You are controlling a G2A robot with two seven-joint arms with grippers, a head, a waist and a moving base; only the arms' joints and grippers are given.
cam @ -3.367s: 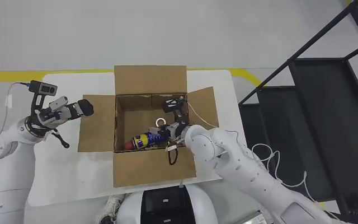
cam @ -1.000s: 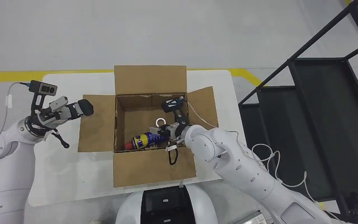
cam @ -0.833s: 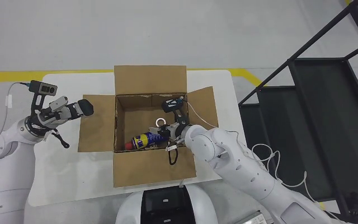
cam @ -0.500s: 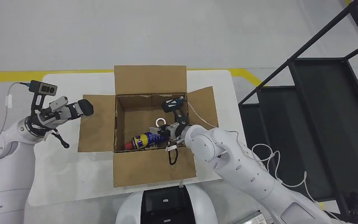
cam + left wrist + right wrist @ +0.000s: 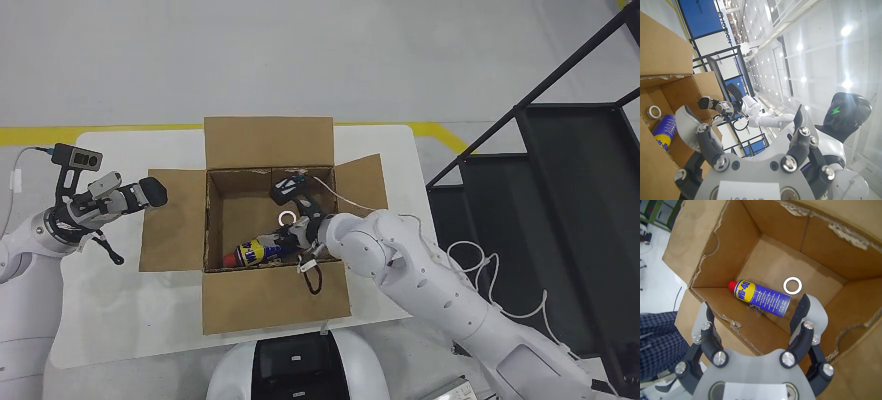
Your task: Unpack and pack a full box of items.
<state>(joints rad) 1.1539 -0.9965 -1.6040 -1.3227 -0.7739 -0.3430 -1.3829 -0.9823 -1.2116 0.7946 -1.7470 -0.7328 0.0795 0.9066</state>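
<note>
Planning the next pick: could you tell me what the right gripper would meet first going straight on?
Probably the spray can lying in the box; it lines up between the open jaws of the right gripper, though depth is unclear.

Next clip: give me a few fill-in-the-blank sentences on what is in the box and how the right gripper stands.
1. The spray can lies on its ___ inside the cardboard box.
2. The can's cap is ___.
3. The ring near the can's base is ___ in colour.
4. The right gripper hangs over the box with its jaws ___.

Missing words: side; red; white; open.
</note>
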